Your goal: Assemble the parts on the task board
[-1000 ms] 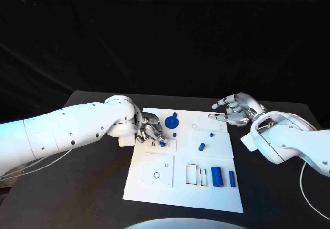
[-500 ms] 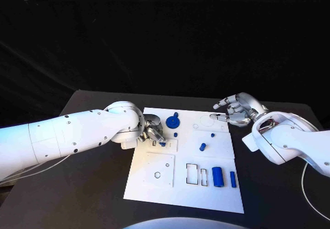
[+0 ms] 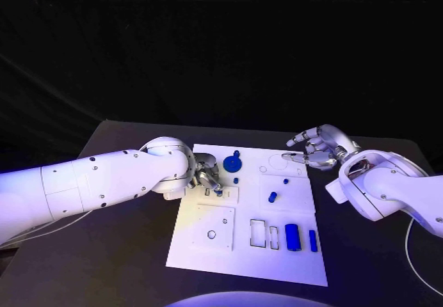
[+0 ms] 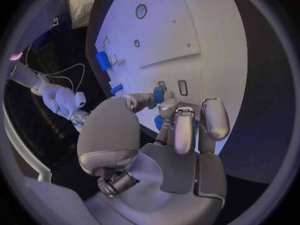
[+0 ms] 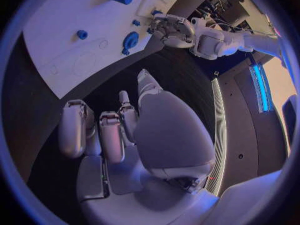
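The task board [image 3: 242,256] lies mid-table, and the left hand [image 3: 204,177] pinches a small blue part [image 4: 159,94] over its left edge, by two narrow slots. If tilted, it could jam or slip free. The right hand [image 3: 315,149] hovers off the board's far right corner, fingers loosely curled, holding nothing.

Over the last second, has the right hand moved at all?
No. The right hand hovers off the task board's far right corner, fingers curled and holding nothing, in the same spot against that corner as before.

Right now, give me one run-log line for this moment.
left silver hand: pinching small blue part over white task board | right silver hand: empty, fingers curled, at board's far corner
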You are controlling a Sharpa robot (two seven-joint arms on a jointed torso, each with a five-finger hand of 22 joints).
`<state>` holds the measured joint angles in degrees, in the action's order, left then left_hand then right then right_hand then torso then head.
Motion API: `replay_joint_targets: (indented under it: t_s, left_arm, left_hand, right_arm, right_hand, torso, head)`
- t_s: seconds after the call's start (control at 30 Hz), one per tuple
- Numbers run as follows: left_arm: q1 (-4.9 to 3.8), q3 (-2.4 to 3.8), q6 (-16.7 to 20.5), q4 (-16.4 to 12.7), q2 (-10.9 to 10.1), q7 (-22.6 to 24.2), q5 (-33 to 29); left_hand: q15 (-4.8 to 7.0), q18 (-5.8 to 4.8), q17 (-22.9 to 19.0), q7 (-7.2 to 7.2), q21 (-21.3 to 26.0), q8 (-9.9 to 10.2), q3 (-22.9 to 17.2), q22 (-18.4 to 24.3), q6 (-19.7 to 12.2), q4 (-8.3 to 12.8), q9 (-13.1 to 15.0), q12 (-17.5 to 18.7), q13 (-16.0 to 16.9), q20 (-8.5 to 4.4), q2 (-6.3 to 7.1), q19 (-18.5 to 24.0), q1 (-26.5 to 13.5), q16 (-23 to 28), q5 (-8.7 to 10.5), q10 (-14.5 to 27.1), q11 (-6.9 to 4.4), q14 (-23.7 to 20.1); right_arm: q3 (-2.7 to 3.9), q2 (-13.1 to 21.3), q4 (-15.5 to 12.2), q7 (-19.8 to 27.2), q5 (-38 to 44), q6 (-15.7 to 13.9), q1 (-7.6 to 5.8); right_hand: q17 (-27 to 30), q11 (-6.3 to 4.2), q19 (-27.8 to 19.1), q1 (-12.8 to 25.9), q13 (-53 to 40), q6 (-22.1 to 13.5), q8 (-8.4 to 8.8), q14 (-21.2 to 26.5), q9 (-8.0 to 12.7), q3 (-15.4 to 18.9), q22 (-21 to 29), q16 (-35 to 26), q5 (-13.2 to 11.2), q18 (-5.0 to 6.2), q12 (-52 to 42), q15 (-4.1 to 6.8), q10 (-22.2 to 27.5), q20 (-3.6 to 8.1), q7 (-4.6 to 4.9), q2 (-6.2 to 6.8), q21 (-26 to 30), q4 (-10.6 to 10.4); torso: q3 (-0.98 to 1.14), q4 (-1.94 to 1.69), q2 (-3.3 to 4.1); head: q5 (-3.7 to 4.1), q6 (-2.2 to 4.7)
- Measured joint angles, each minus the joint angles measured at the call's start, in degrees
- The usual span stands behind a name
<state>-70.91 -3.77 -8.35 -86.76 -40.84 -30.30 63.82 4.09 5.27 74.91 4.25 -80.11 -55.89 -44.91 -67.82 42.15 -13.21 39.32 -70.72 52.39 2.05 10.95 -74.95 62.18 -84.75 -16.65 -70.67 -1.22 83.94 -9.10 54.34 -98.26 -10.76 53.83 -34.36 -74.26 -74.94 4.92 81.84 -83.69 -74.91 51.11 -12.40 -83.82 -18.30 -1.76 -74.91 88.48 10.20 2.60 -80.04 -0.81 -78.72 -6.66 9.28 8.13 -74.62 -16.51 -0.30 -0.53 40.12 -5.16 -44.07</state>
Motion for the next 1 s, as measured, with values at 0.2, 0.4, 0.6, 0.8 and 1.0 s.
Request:
replay_joint_targets:
  t_s: [0.2, 0.4, 0.6, 0.8, 1.0]
  left_arm:
    - [0.03, 0.0, -0.1, 0.0, 0.1, 0.0, 0.8]
    - [0.15, 0.01, -0.3, 0.0, 0.3, 0.0, 1.5]
    - [0.31, 0.1, -0.5, -0.1, 0.5, 0.0, 2.3]
    - [0.38, 0.17, -1.0, -0.1, 0.6, 0.0, 3.0]
    - [0.39, 0.23, -1.3, -0.1, 0.6, 0.0, 3.6]
  left_hand:
    - [0.0, 0.0, 0.0, -0.05, 0.0, 0.0, 0.0, 0.0, 0.1, 0.0, 0.0, 0.0, -0.2, 0.0, 0.01, 0.0, 0.0, 0.0, -0.36, 0.0, 0.0, 0.0]
    - [0.0, 0.0, 0.0, -0.21, 0.0, 0.0, 0.0, -0.1, 0.4, 0.0, 0.2, 0.2, -0.4, 0.0, 0.08, 0.0, -0.7, 0.0, -0.68, 0.0, 0.0, 0.0]
    - [0.0, 0.0, 0.0, -0.33, 0.0, 0.0, 0.0, -0.2, 0.7, 0.0, 0.2, 0.2, -0.3, 0.0, 0.09, 0.0, -0.7, 0.0, -0.67, 0.0, 0.0, 0.0]
    - [0.0, 0.0, 0.0, -0.59, 0.0, 0.0, 0.0, -0.2, 1.0, 0.0, 0.2, 0.2, -0.3, 0.0, 0.18, 0.0, -0.9, 0.0, -0.88, -0.2, -0.2, 0.0]
    - [0.0, 0.0, 0.0, -0.61, 0.0, 0.0, 0.0, -0.2, 1.0, 0.0, 0.2, 0.2, -0.5, 0.0, 0.24, 0.0, -1.3, 0.0, -1.13, -0.2, -0.2, 0.0]
  right_arm:
    - [0.0, 0.0, 0.0, 0.0, 0.0, 0.0, 0.03]
    - [-0.01, 0.0, 0.0, 0.0, 0.0, 0.0, 0.07]
    - [-0.01, 0.0, 0.1, 0.0, 0.0, 0.0, 0.12]
    - [-0.01, 0.0, 0.1, 0.0, 0.1, 0.0, 0.16]
    - [-0.02, 0.0, 0.1, 0.0, 0.1, 0.0, 0.18]
  right_hand:
    - [0.0, 0.0, 0.0, 0.0, 0.0, 0.0, 0.0, 0.0, 0.0, 0.0, 0.0, 0.0, 0.0, 0.0, 0.0, 0.0, 0.0, 0.0, 0.0, 0.0, 0.0, 0.0]
    - [0.0, 0.0, 0.0, 0.0, 0.0, 0.0, 0.0, 0.0, 0.0, 0.0, 0.0, 0.0, 0.0, 0.0, 0.0, 0.0, 0.0, 0.0, 0.0, 0.0, 0.0, 0.0]
    - [0.0, 0.0, 0.0, 0.0, 0.0, 0.0, 0.0, -0.2, 0.0, 0.0, 0.0, 0.0, 0.0, 0.0, 0.0, 0.22, 0.0, 0.0, 0.0, 0.0, 0.0, 0.0]
    - [0.0, 0.0, 0.0, 0.0, 0.0, 0.0, 0.0, -0.2, 0.0, 0.0, 0.0, 0.0, 0.0, 0.0, 0.0, 0.21, 0.0, 0.0, 0.0, 0.0, 0.0, 0.0]
    - [0.0, 0.0, 0.0, 0.0, 0.0, 0.0, 0.0, -0.2, 0.0, 0.0, 0.0, 0.0, 0.0, 0.0, 0.2, 0.21, 0.0, 0.0, 0.0, 0.0, 0.0, 0.0]
  torso:
    - [0.01, 0.0, 0.0]
    - [0.03, 0.04, 0.0]
    - [0.07, 0.06, -0.03]
    - [0.09, 0.06, -0.03]
    - [0.09, 0.06, 0.01]
  head:
    - [-0.06, -0.14]
    - [-0.11, -0.25]
    - [-0.12, -0.32]
    - [-0.09, -0.4]
    - [-0.18, -0.21]
